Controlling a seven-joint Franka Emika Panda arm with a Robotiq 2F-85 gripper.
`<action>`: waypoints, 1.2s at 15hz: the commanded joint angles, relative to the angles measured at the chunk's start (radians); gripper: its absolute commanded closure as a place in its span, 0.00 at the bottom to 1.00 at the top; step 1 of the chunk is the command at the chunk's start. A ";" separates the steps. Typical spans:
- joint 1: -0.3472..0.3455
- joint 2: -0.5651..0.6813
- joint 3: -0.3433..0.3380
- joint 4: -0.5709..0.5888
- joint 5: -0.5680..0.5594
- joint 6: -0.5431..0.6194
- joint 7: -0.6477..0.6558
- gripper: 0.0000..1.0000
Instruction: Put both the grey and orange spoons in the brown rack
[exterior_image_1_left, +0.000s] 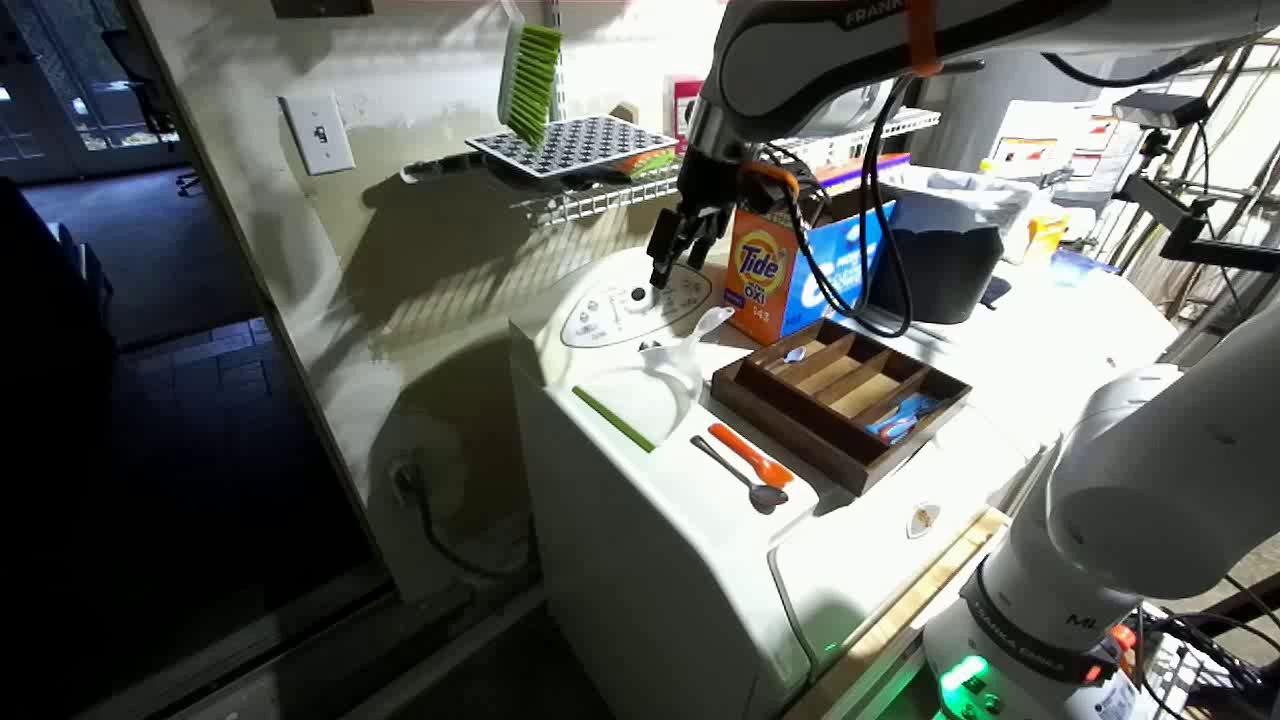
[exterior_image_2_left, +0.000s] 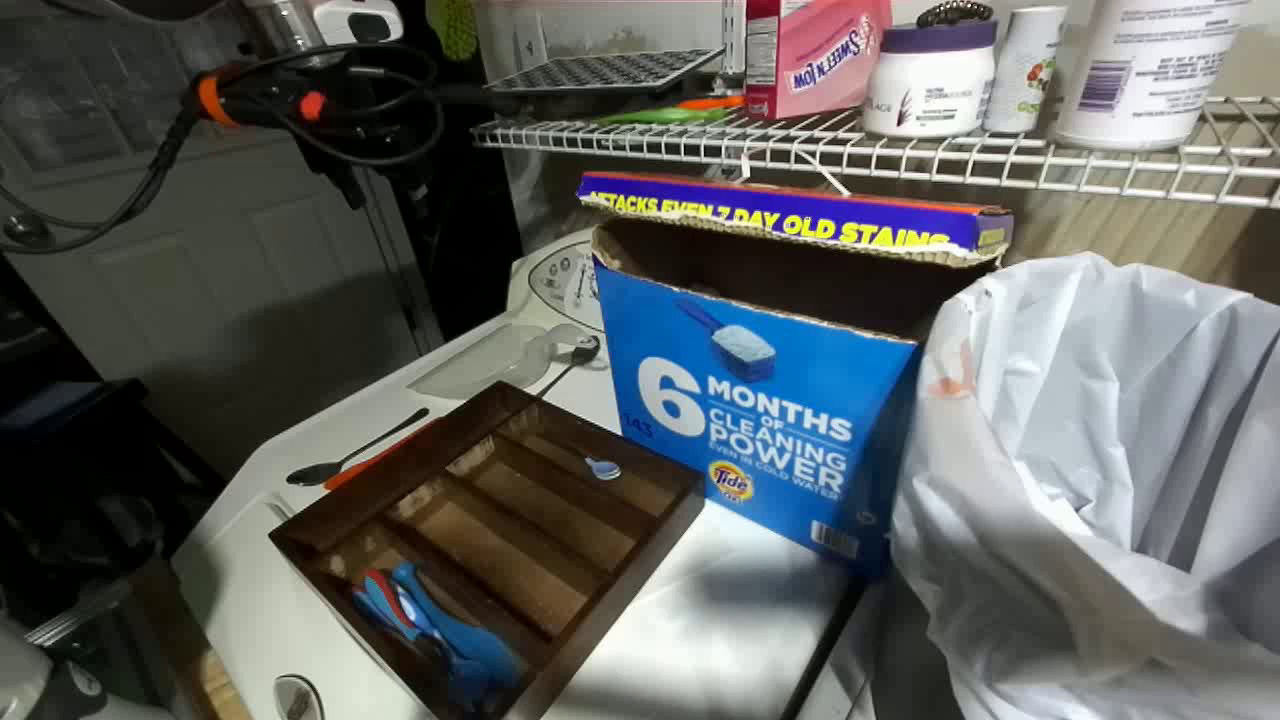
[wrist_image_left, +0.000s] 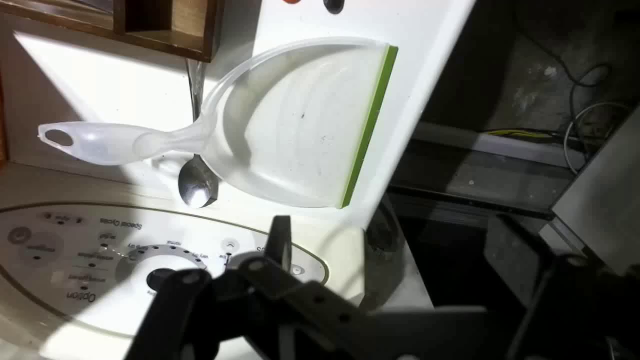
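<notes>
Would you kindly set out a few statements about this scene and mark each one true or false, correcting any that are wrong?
1. The orange spoon lies outside the brown rack. True.
2. The gripper is closed around the orange spoon. False: its jaws stand apart with nothing between them.
3. The Tide box stands on the wire shelf. False: it stands lower, beside the brown rack.
4. A grey spoon lies beside the orange spoon. True.
5. The dustpan has a red straight edge. False: that edge is green.
6. Blue items lie in a compartment of the brown rack. True.
</notes>
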 joint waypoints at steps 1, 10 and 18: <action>-0.012 0.000 0.011 0.003 0.005 -0.004 -0.003 0.00; -0.012 -0.008 0.031 -0.010 0.013 -0.032 0.060 0.00; -0.010 -0.021 0.171 -0.061 -0.017 -0.180 0.378 0.00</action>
